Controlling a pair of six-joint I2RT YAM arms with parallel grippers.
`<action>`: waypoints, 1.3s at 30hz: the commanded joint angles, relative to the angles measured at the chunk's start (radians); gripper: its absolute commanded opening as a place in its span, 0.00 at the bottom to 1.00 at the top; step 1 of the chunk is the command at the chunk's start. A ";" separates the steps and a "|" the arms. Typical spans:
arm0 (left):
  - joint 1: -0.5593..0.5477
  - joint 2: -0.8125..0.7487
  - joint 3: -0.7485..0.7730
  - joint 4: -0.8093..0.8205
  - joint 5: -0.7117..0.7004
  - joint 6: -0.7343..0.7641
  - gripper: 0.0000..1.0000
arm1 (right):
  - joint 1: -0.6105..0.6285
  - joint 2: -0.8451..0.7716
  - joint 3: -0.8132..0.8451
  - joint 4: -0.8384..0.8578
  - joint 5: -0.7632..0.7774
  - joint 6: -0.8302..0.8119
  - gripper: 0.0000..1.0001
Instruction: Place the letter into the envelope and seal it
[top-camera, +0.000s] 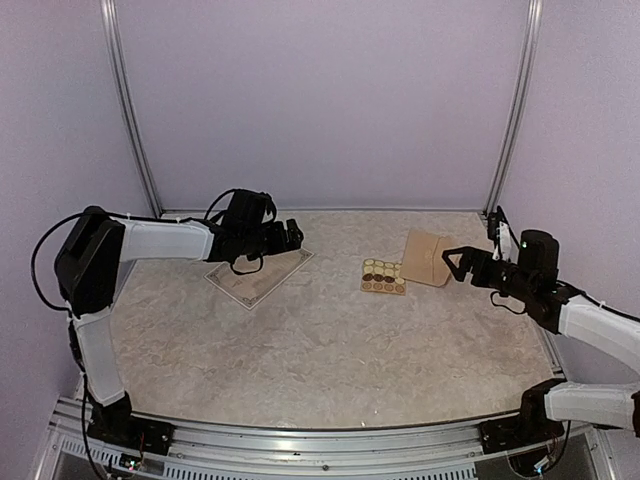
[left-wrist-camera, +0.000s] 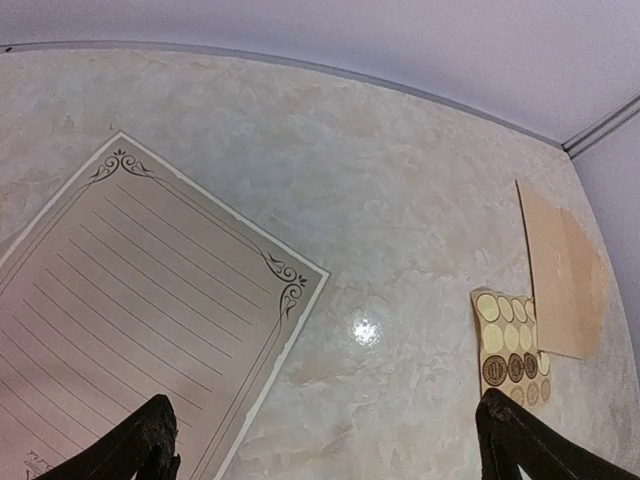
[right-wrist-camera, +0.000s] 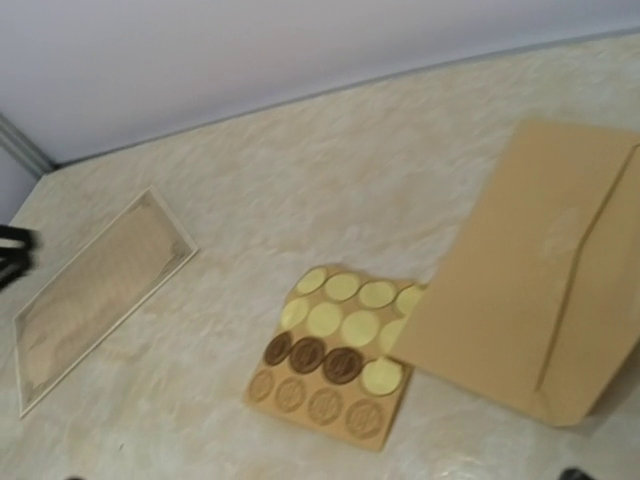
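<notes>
The letter (top-camera: 259, 276) lies flat on the marbled table at the back left, ruled face up, with a dark ornamental border (left-wrist-camera: 130, 300). My left gripper (top-camera: 291, 234) hovers just over its far right corner, open wide; in the left wrist view its fingertips (left-wrist-camera: 158, 432) frame bare table beside the letter's edge. The tan envelope (top-camera: 428, 257) lies at the back right, overlapping one corner of a sticker card (top-camera: 384, 276). My right gripper (top-camera: 455, 263) hangs open just right of the envelope (right-wrist-camera: 530, 270), holding nothing.
The sticker card (right-wrist-camera: 335, 352) carries several round cream, brown and tan stickers between letter and envelope. Lilac walls and metal corner posts (top-camera: 132, 110) close the back and sides. The table's front rail (top-camera: 320, 440) runs between the arm bases.
</notes>
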 joint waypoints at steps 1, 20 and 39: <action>0.006 0.115 0.086 -0.032 0.030 0.016 0.99 | 0.032 0.029 0.011 0.042 -0.026 0.009 1.00; -0.074 0.060 -0.234 -0.022 0.251 0.086 0.99 | 0.132 0.147 0.100 -0.014 -0.066 0.001 1.00; -0.475 -0.304 -0.476 0.042 0.180 -0.051 0.99 | 0.370 0.245 0.070 -0.111 -0.036 0.167 0.93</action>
